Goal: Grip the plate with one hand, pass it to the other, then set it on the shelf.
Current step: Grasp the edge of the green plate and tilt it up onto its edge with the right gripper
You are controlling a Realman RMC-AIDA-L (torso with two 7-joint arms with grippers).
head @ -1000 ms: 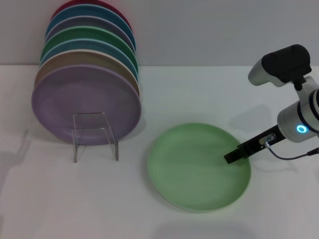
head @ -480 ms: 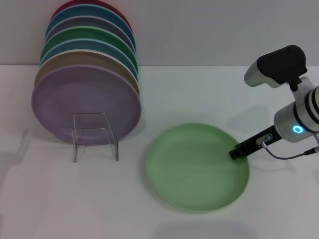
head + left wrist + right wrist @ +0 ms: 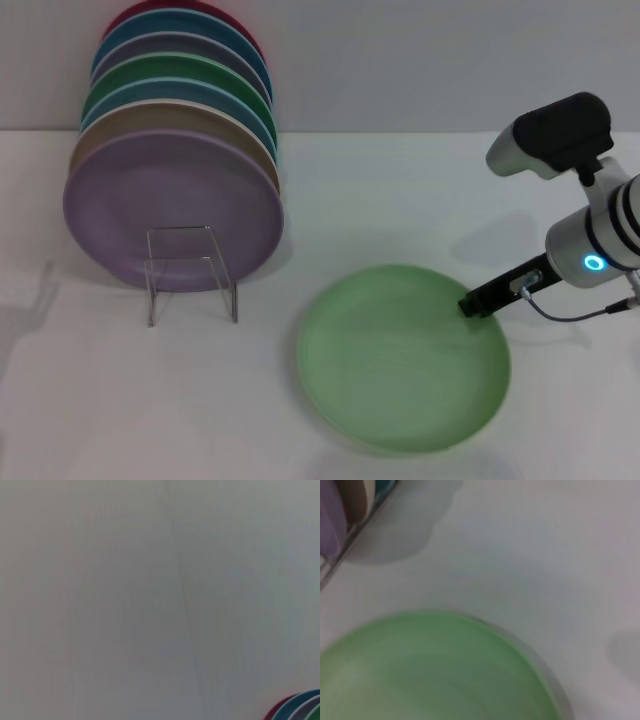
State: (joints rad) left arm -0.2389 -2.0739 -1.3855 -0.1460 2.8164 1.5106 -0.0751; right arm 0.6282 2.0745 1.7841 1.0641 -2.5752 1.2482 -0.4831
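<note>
The pale mint-green plate (image 3: pixel 400 360) lies on the white table, right of centre in the head view. It fills the lower part of the right wrist view (image 3: pixel 430 670). My right gripper (image 3: pixel 472 304), slim and black below the blue ring light, is at the plate's far right rim. Its fingers look closed on that rim. The wire shelf (image 3: pixel 190 272) stands at the left and holds up a leaning row of plates. My left gripper is out of view.
Several coloured plates lean in a row on the shelf, with a lilac-purple plate (image 3: pixel 172 208) at the front. Their edges show in the left wrist view (image 3: pixel 300 707) and the right wrist view (image 3: pixel 350 505). Bare table lies between shelf and green plate.
The right gripper's tip barely moved, but is now at the plate's right rim instead of over its inside. The plate shifted toward the front edge and looks larger.
</note>
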